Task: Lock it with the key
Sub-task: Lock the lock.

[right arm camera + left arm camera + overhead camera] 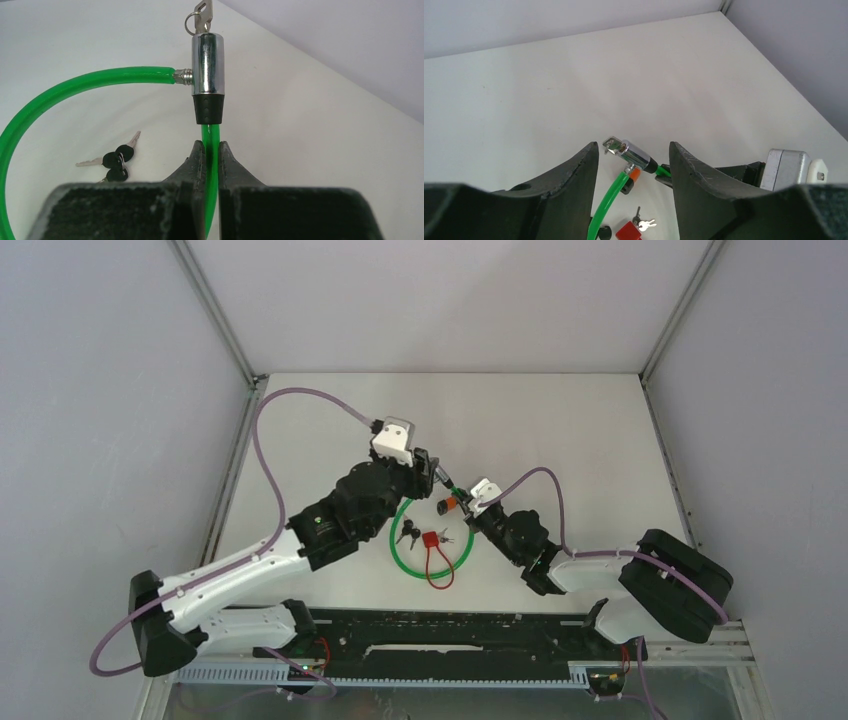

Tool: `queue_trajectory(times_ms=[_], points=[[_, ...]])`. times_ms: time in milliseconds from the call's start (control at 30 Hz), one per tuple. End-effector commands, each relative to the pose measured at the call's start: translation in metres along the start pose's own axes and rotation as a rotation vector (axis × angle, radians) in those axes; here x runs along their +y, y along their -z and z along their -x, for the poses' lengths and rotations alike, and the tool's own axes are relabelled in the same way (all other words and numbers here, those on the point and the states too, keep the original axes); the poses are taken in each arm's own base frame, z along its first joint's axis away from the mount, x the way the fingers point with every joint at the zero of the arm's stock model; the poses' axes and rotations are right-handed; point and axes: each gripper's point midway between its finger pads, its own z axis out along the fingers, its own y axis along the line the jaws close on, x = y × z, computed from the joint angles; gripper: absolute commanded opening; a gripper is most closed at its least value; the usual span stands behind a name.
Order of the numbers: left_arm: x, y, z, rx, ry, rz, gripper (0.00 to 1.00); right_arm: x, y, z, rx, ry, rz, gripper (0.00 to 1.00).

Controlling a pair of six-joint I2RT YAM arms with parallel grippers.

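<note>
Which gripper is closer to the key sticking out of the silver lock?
Right. The left gripper, open, is still short of the key; the right gripper clamps the green cable below the lock barrel.

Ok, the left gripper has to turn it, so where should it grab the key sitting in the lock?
Probably the flat head of the key, the only part outside the chrome lock barrel. Come end-on along the barrel, pinching the two flat faces; the right gripper clamps the green cable at the other end.

The white tabletop point(560, 420) carries the loop of a green cable lock point(75, 82), black-headed keys point(117, 160) inside that loop, and a red lock point(431, 539) with small silver keys point(646, 224).
</note>
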Motion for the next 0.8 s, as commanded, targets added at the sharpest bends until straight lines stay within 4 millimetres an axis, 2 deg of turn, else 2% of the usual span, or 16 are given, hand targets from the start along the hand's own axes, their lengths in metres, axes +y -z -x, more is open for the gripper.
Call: queue_trajectory(times_ms=[0, 167, 300, 500, 633, 767], points=[[0.02, 0.019, -0.001, -0.007, -0.036, 0.04, 0.58, -0.005, -0.005, 0.019, -0.068, -0.011, -0.027, 0.0], [0.03, 0.04, 0.002, -0.002, -0.08, -0.02, 0.62, -0.005, 0.001, 0.03, -0.165, 0.024, -0.026, 0.0], [0.032, 0.058, 0.001, 0.018, -0.108, -0.103, 0.64, 0.006, 0.012, 0.038, -0.257, 0.137, 0.016, 0.0], [0.03, 0.079, -0.002, 0.049, -0.269, -0.218, 0.64, 0.027, 0.015, 0.038, -0.281, 0.194, 0.122, 0.0], [0.025, 0.089, -0.015, 0.092, -0.374, -0.309, 0.64, 0.039, 0.017, 0.037, -0.299, 0.233, 0.195, 0.0], [0.009, 0.104, -0.035, 0.088, -0.491, -0.488, 0.6, 0.057, 0.021, 0.033, -0.32, 0.288, 0.295, 0.0]])
